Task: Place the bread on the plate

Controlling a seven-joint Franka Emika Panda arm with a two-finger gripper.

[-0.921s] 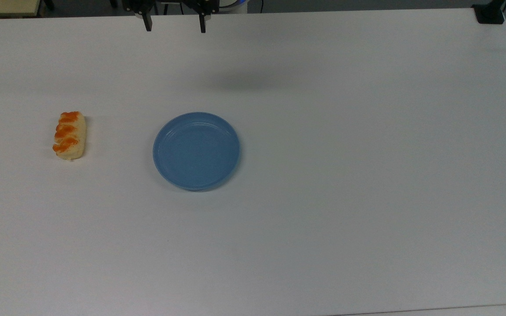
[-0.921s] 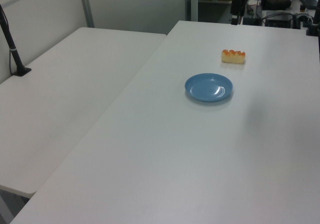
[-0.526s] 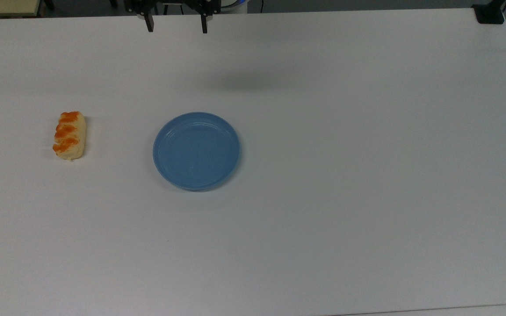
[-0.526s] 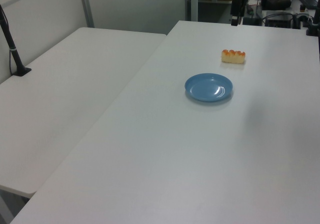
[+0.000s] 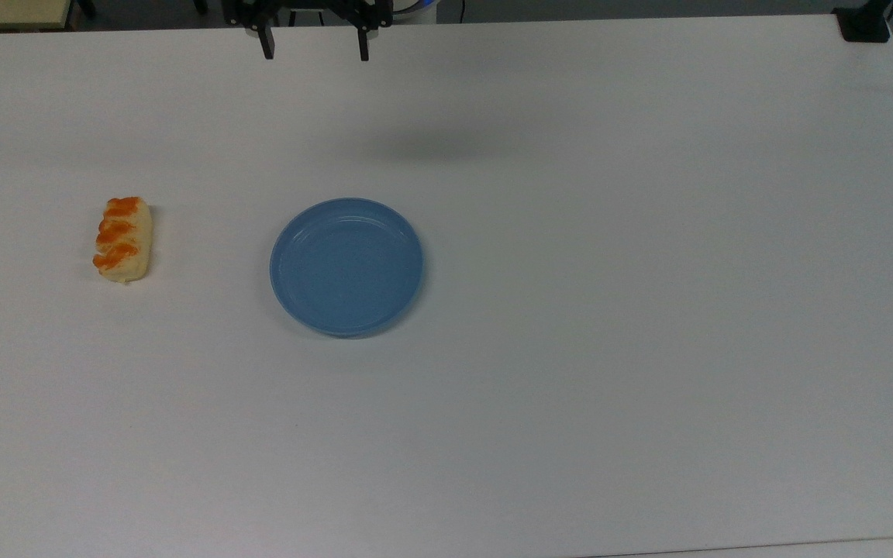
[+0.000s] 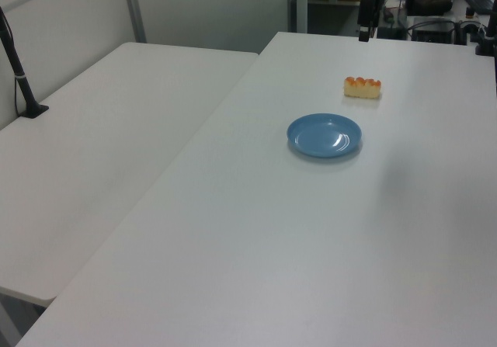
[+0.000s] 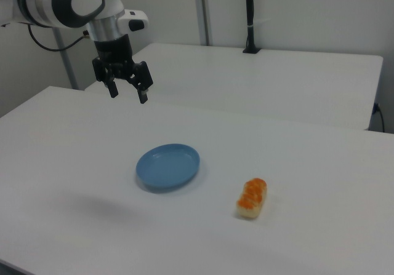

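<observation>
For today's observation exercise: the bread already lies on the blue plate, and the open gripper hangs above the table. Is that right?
Not quite. The bread lies on the white table, apart from the blue plate, towards the top view's left; the plate holds nothing. The open gripper does hang above the table, as the right view shows.

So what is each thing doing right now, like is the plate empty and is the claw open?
bread: lying flat on the table, apart from the plate, not held.
plate: right way up, empty.
gripper: open, holding nothing, up in the air above the table's far edge in the top view.
table: white, carrying the bread and the plate.
</observation>
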